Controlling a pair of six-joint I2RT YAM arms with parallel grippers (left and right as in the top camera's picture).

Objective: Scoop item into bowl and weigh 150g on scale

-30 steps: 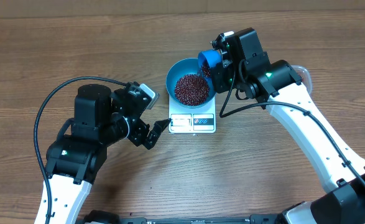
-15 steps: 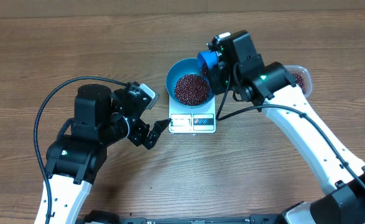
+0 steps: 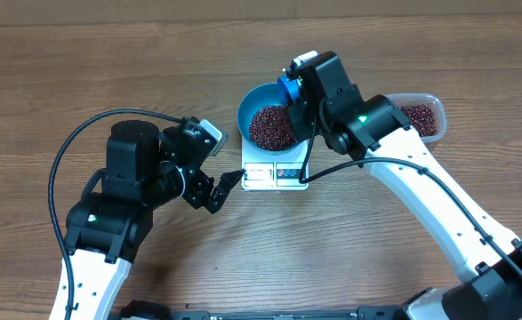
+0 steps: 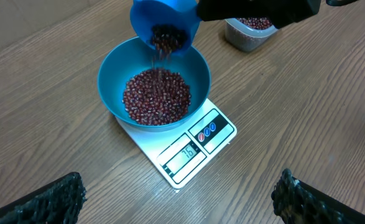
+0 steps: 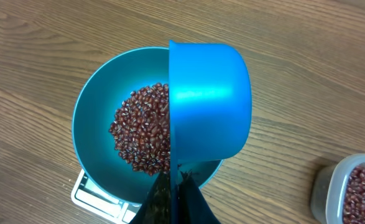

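One bowl (image 3: 245,111) on scale (image 3: 276,175), overhead: beans (image 3: 272,127) heaped inside. Scoop (image 3: 287,89) tipped over rim at 1 o'clock. Tub (image 3: 421,98) at 3 o'clock, part full. L gripper (image 3: 222,191) at 8 o'clock of scale, idle.
L wrist: fingers (image 4: 51,199) wide apart, nothing between. Beans falling from scoop into bowl. Display lit, digits visible.
R wrist: R gripper (image 5: 175,186) clamped tight on scoop at its 6 o'clock edge, mouth down over bowl.
Status, est.: pour under way, bowl approx. third full. Left to do: check wt vs target, top up or trim.
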